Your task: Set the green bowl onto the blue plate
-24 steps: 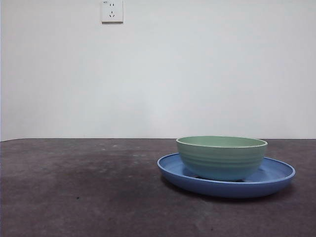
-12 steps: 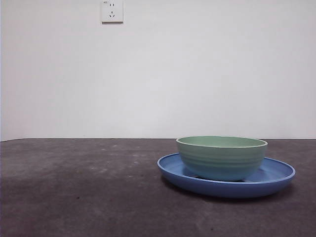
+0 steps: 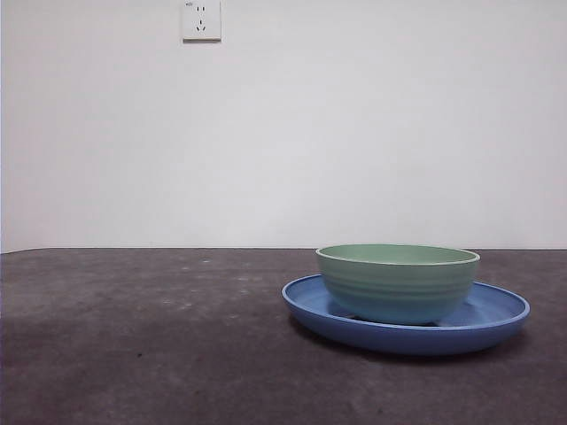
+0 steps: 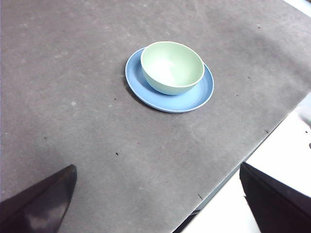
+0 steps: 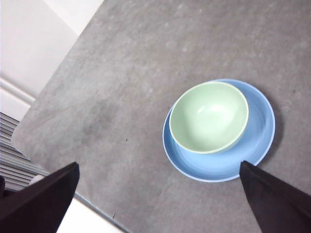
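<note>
We see the green bowl [image 3: 398,282] sitting upright on the blue plate [image 3: 496,317], set off-centre so that more of the plate's rim shows on one side. Both rest on the dark grey counter [image 3: 142,345], with a white wall behind and a wall socket [image 3: 201,19] high on it. From above, our left gripper [image 4: 160,204] hangs high over the counter, jaws spread wide and holding nothing, well apart from the bowl [image 4: 172,67] and plate [image 4: 204,92]. Our right gripper [image 5: 160,199] is likewise released and empty, raised above the bowl [image 5: 209,117] and plate [image 5: 260,131].
</note>
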{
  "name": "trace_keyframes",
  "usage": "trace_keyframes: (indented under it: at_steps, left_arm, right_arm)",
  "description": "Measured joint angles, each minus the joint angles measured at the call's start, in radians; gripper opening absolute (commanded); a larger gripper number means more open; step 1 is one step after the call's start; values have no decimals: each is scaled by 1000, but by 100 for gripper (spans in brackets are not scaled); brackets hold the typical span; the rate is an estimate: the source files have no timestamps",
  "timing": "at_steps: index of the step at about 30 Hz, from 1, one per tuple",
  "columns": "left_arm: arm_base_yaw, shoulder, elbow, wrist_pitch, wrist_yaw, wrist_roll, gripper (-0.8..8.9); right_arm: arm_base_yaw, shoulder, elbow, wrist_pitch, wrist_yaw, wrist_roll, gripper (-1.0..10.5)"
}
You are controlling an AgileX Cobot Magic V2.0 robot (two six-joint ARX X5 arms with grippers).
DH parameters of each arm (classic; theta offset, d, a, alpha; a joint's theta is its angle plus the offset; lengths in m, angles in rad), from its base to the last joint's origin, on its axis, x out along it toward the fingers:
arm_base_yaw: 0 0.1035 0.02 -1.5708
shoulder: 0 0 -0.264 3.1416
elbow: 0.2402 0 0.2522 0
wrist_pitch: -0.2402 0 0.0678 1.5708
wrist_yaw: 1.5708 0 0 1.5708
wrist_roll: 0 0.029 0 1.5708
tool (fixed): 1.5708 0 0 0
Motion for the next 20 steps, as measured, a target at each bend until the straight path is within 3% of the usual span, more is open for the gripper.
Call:
trace_keyframes:
  at_steps: [11, 20]
  left_arm:
    - [0, 0, 0, 0, 0, 0, 626]
    - [0, 0, 0, 0, 0, 0, 626]
  right_arm:
    - [0, 27, 0, 5, 5, 0, 618]
    - [0, 266, 1, -27, 117, -20, 617]
